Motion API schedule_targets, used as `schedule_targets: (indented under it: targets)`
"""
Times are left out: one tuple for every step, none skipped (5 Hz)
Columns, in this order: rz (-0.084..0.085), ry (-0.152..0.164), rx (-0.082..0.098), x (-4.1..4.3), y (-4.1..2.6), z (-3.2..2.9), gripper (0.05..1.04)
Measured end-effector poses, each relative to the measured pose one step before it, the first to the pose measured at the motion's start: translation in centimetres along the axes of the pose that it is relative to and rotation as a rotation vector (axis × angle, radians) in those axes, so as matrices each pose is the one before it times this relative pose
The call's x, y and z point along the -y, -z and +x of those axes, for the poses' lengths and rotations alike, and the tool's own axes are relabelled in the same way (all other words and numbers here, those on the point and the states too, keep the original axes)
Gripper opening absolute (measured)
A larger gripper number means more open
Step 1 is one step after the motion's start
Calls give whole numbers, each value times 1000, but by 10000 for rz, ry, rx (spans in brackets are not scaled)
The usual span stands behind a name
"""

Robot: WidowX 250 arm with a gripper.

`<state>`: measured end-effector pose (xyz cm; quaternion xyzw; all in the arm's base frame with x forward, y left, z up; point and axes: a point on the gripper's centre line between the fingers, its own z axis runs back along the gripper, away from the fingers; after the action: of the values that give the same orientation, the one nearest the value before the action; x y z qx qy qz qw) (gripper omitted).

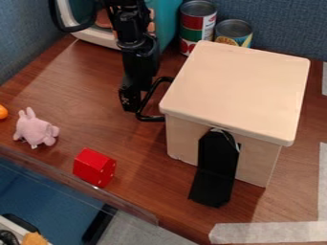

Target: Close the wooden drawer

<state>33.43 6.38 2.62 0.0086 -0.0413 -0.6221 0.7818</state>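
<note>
Gripper beside the wooden drawer's loop handle

The black gripper [130, 101] hangs low over the brown tabletop [96, 91], just beside the black loop handle [146, 98] at the side of the wooden drawer [236, 91]; contact with the handle cannot be determined. Whether the fingers stand apart or together cannot be told. The drawer's pale top edge lies to the view's right of the gripper, with a black flap [217, 167] at its camera-facing side. To the view's left, bare tabletop runs from the gripper to the pink toy [35, 128]. Toward the camera, bare wood extends to the red block [94, 167], near the table's slanting front edge. Beyond the gripper, the teal-and-white toy appliance [167, 19] and two cans [198, 24] bound the rear.
</note>
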Motion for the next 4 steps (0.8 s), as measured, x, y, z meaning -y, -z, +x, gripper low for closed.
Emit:
schedule_targets:
  targets:
    - [-292,90,504,245,-301,661,1001]
    - [47,-502,26,-62,-96,-873,1001]
    - [1065,-2294,-893,-709,-1390,-3823,1001]
    - [970,-2642,-679,-277,-2223,-4822,1001]
